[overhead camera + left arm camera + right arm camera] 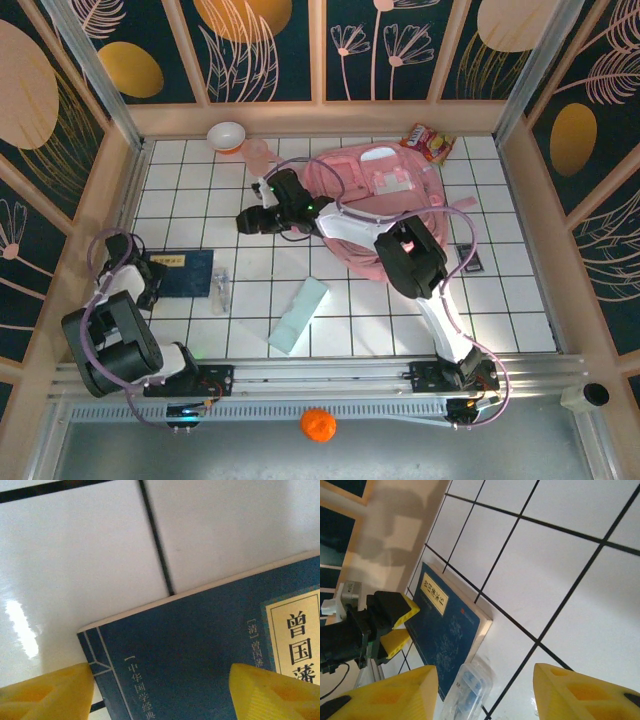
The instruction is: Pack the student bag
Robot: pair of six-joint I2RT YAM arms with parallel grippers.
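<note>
Starting at my near edge, I saw an orange ball (318, 425) on the grey ledge below the rail that carried my 2 bases. On the tiled table (520, 320), at the left, my left pincer (160, 680) was low over a blue book (200, 650) that lay flat, a cream label with Chinese characters on its cover. Its jaws stood fairly wide. 1 yellow finger (50, 695) sat at the spine corner and the other over the cover, so the book's near corner lay between them. Whether either finger touched the book I could not tell. Just right of the book lay a clear case (220, 292), and further right, near the table's middle, a pale green pack (300, 315) lay aslant.

My right arm reached from its base up and leftward, crossing the near part of the bag (345, 170). My right pincer (485, 672) hung above bare white tiles beyond the book, jaws apart with nothing between them.

The bag, pink with white patches, lay flat in the far middle of the table, partly under that arm. A small black flat thing (470, 258) lay just to its right. Near the far wall, a pink cup (257, 155) stood just left of the bag, a white bowl (227, 135) stood beside the cup, and a red and yellow packet (427, 142) lay at the bag's far right corner.
</note>
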